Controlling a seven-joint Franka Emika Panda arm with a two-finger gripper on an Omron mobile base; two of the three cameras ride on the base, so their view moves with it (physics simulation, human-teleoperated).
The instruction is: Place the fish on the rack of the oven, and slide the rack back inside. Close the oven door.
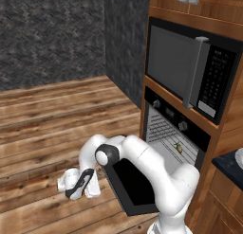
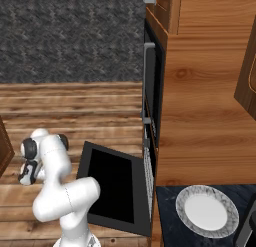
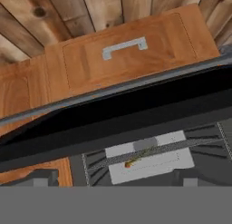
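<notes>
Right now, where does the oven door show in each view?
Left base view: oven door open, lower centre, partly behind the arm.
Right base view: lower centre, dropped open towards the left.
Hand view: dark band across the middle.
Shared landmark: the wire rack beyond the door.
</notes>
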